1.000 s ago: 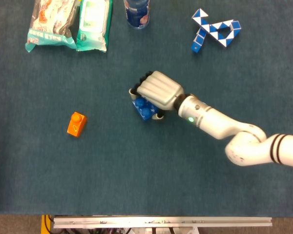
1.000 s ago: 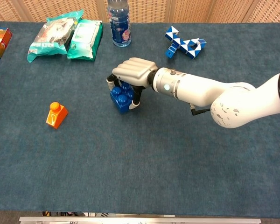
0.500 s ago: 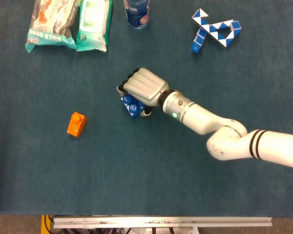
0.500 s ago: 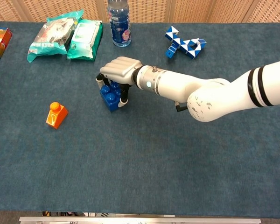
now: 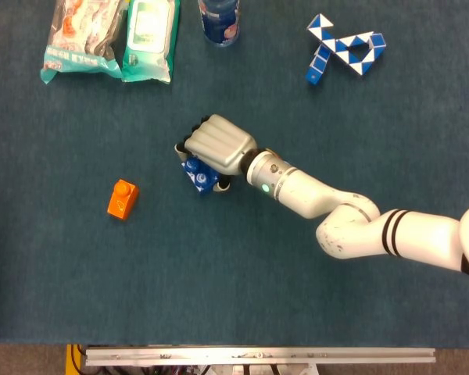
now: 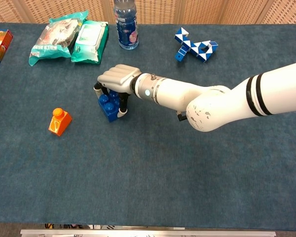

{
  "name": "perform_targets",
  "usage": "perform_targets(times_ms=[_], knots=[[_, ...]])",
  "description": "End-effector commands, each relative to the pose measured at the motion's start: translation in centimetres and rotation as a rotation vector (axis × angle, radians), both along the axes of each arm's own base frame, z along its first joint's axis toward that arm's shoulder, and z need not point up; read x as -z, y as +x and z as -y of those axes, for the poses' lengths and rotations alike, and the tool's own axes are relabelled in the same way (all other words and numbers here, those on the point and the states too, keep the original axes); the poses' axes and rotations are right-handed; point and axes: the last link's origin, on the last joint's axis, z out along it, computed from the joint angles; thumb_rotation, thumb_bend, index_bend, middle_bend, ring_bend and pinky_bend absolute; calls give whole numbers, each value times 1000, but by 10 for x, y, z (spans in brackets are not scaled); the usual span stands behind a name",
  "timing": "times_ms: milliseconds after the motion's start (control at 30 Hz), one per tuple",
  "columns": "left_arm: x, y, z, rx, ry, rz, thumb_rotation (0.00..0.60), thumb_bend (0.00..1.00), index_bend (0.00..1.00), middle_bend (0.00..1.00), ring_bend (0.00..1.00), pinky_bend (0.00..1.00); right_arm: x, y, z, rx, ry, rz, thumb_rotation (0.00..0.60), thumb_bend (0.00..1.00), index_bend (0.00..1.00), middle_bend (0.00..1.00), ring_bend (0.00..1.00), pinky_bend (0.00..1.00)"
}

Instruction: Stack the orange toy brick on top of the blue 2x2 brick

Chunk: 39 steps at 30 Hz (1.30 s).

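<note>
Right hand (image 5: 216,145), seen from the head view, curls its fingers around the blue studded plastic 2x2 brick (image 5: 198,176), gripping it from above on the dark blue carpeted table (image 5: 219,266). The small orange plastic toy brick (image 5: 122,199) lies well apart at eight o'clock of it.

From the chest view, the grip looks meant to carry the blue brick toward the orange one. Left hand shows only a fingertip at the left edge of the head view.
</note>
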Motion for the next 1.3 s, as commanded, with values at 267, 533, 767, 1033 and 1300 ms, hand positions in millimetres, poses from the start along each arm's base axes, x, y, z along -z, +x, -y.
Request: perform_targets(times_ms=[267, 533, 767, 1033, 1300], knots=[[-1, 0, 0, 1, 3, 2, 600, 149, 112, 116, 159, 95, 4, 8, -5, -7, 34, -15, 600, 94, 385, 380, 287, 306], [-2, 0, -7, 19, -11, 15, 600, 149, 112, 116, 159, 94, -19, 6, -4, -19, 17, 18, 600, 84, 115, 206, 147, 232], [-2, 3, -19, 68, -61, 21, 600, 149, 112, 116, 159, 94, -69, -8, 5, -21, -75, 77, 600, 85, 109, 204, 146, 232], [4, 9, -47, 185, -140, 40, 600, 150, 152, 145, 167, 94, -141, -54, 15, 7, -236, 79, 600, 83, 109, 204, 146, 232], [18, 17, -79, 283, -338, 92, 600, 328, 252, 202, 171, 94, -194, -101, 14, 53, -346, 11, 600, 82, 109, 217, 146, 232]])
